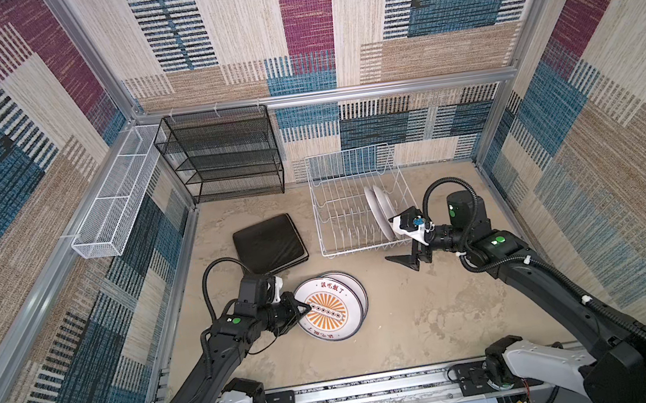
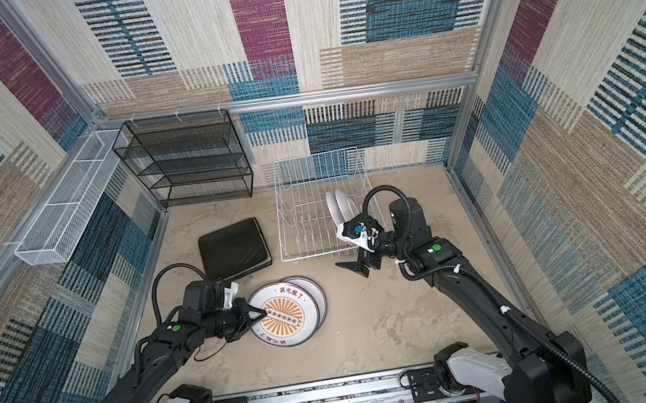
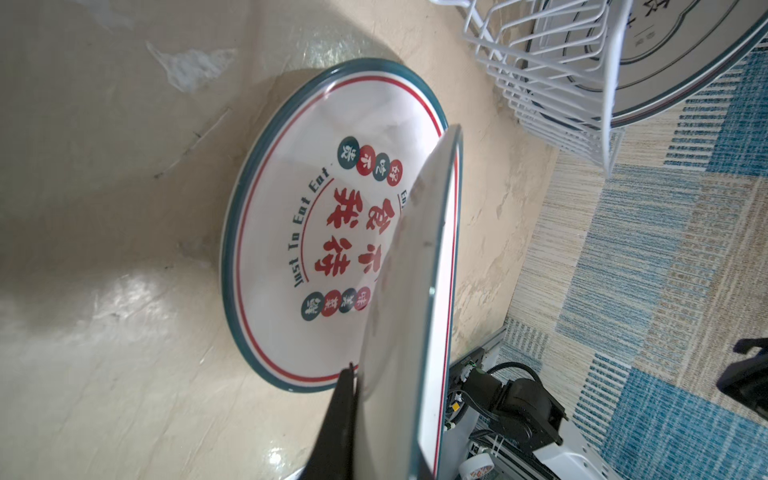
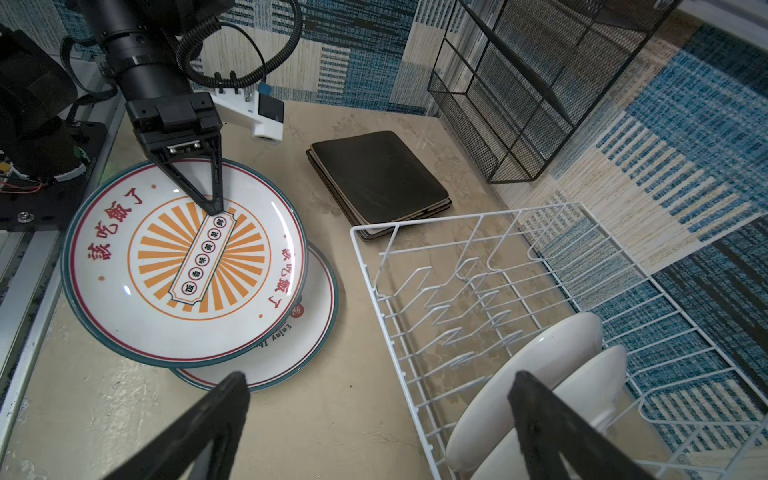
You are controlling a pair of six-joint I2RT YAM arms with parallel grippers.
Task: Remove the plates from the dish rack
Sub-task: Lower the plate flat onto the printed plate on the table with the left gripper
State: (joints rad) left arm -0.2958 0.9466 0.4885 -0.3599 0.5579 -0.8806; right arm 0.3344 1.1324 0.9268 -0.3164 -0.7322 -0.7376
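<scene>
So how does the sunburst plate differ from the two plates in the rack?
The sunburst plate is out of the rack, tilted face up over another plate, pinched by the left tool; the rack plates stand on edge inside it, ungripped. All are round and white.

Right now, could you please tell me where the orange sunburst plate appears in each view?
In both top views: sunburst plate low, left of centre.
Left wrist: plate edge-on, white underside showing.
Right wrist: plate face up, overlapping another plate.
Shared landmark: the white dish rack.
</scene>
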